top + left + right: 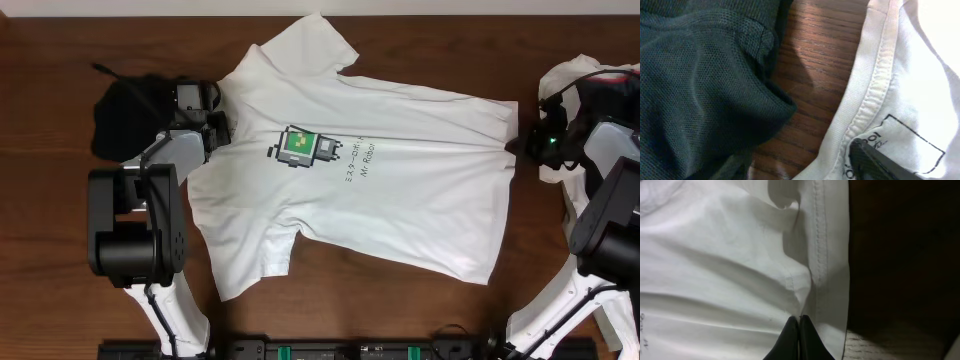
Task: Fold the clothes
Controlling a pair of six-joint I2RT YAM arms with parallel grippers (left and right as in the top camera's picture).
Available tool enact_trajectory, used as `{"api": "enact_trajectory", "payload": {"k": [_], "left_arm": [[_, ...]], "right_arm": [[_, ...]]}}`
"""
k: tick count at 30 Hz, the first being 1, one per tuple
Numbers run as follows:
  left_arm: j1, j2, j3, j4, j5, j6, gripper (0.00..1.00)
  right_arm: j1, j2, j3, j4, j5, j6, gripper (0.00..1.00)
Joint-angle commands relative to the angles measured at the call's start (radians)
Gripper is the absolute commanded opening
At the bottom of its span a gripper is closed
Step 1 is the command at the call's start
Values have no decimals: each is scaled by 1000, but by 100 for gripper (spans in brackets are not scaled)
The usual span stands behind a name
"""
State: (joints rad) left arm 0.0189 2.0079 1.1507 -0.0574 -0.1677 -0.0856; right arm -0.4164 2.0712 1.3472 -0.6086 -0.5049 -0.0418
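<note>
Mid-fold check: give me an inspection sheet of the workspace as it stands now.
Surface: brown wooden table.
Job's things: white T-shirt spread flat, print up; black garment bunched beside its collar; more clothes heaped at right.
Clutter: nothing seen.
Grippers: left gripper jaws apart at the collar; right gripper jaws shut, apparently pinching the hem.
Cables: black cable looping over the right wrist.
Surroundings: black rail along the near edge.

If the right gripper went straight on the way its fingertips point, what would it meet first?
The white T-shirt: the right gripper looks shut on its stitched hem, so the puckered cloth just beyond the tips comes first. Depth past that is unclear.
</note>
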Motion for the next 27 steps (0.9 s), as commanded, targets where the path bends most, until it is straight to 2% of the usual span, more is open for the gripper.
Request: {"api": "enact_trajectory", "payload": {"k": [1,11,14,16,19,27], "left_arm": [[5,33,-12,-15,-9,-1,70],[5,33,-12,-13,-8,-2,70],[4,33,-11,-6,-4,-6,59],[4,33,-11,-5,2,-14,59],[4,33,-11,-5,2,-32,66],[4,33,-12,-9,1,-31,70]], "right_arm": [[2,-3,27,3,47,-27,1],[6,-3,27,6,68,-27,1],[6,-3,27,6,68,-27,1],[6,-3,27,6,68,-27,1],[6,-3,27,5,68,-27,1],[5,-3,27,5,117,-27,1]]}}
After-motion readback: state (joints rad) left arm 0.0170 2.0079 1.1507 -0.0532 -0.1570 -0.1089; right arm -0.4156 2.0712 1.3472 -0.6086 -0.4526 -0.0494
